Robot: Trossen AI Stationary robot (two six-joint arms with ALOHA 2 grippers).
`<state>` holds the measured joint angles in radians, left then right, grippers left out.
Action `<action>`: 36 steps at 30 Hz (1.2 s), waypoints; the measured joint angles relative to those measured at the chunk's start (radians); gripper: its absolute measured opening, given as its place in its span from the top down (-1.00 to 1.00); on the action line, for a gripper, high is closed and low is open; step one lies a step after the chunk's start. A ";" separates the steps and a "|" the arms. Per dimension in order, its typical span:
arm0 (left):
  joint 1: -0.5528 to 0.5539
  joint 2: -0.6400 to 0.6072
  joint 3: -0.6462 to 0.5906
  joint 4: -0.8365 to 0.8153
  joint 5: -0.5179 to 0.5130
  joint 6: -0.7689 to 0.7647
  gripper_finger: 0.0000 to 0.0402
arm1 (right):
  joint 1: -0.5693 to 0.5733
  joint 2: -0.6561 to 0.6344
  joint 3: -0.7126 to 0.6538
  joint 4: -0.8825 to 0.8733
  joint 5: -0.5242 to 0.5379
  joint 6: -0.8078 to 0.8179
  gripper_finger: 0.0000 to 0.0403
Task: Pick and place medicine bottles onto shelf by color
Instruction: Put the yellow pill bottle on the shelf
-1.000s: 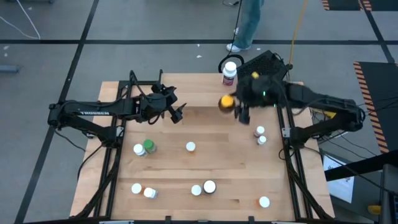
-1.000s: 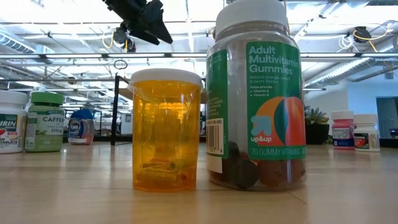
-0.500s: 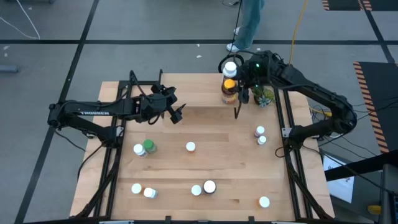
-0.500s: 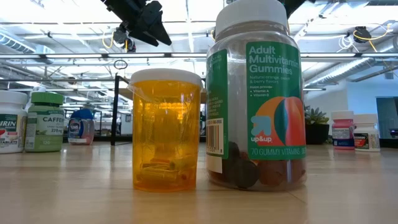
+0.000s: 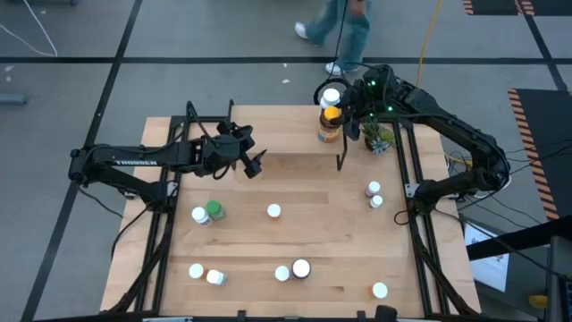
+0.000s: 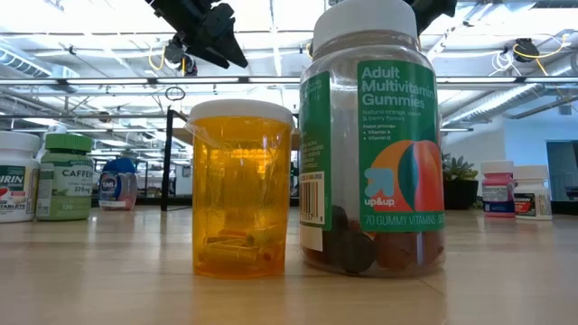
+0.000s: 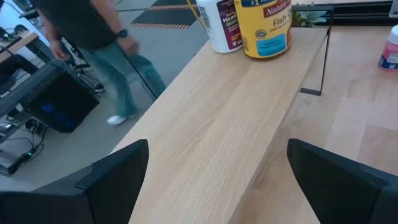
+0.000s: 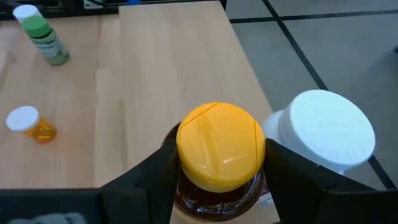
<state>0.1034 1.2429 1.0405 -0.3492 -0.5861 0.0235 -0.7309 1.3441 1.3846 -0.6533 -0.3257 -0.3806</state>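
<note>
Yellow-capped amber medicine bottle (image 8: 219, 163) was seen pinched below its cap by the right gripper (image 8: 217, 171), judged rigid, smooth, top-heavy; left gripper (image 7: 217, 168) was spread.

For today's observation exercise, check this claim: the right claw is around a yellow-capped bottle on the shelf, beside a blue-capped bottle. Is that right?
One detail is wrong. The neighbour is a white-capped bottle, not blue-capped, as the right wrist view shows. The rest holds: the right claw is around the yellow-capped bottle on the shelf.
</note>
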 joint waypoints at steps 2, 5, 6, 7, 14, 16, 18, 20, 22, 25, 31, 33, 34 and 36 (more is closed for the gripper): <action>0.000 0.000 0.000 0.000 0.000 0.000 -0.92 | -0.006 0.000 0.000 0.001 0.001 -0.009 0.01; 0.000 0.000 0.000 0.001 0.000 0.000 -0.92 | -0.010 0.000 0.000 0.008 0.003 -0.014 0.00; 0.001 0.000 0.000 0.003 0.000 0.000 -0.92 | -0.010 0.000 -0.001 0.012 0.006 -0.015 -0.01; 0.003 0.000 0.000 0.007 0.000 0.000 -0.92 | -0.010 0.001 -0.001 0.014 0.005 -0.019 -0.01; 0.016 0.000 0.000 0.008 0.000 -0.004 -0.92 | -0.009 0.001 -0.001 0.014 0.006 -0.025 -0.11; 0.016 0.000 0.000 0.008 0.000 -0.005 -0.92 | -0.009 0.001 -0.002 0.014 0.007 -0.019 -0.13; 0.015 0.000 0.000 0.008 0.000 -0.006 -0.92 | -0.009 0.001 -0.002 0.014 0.007 -0.014 -0.15; 0.015 0.000 0.000 0.008 0.000 -0.006 -0.92 | -0.009 0.001 -0.002 0.016 0.007 -0.013 -0.15; 0.015 0.000 0.000 0.008 0.000 -0.006 -0.92 | -0.009 0.002 -0.002 0.021 0.007 -0.013 -0.15; 0.015 0.000 0.000 0.008 0.000 -0.006 -0.92 | -0.009 0.002 -0.003 0.029 0.009 -0.015 -0.15; 0.015 0.000 0.000 0.008 0.000 -0.006 -0.92 | -0.009 0.003 -0.003 0.041 0.011 -0.025 -0.15; 0.015 0.000 0.000 0.008 0.000 -0.006 -0.92 | -0.009 0.003 -0.003 0.042 0.011 -0.026 -0.15; 0.015 0.000 0.000 0.008 0.000 -0.006 -0.92 | -0.009 0.003 -0.003 0.042 0.011 -0.028 -0.15; 0.015 0.000 0.000 0.008 0.000 -0.006 -0.92 | -0.009 0.003 -0.003 0.043 0.011 -0.029 -0.15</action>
<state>0.1184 1.2430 1.0408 -0.3408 -0.5861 0.0177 -0.7399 1.3468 1.3815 -0.6098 -0.3145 -0.4092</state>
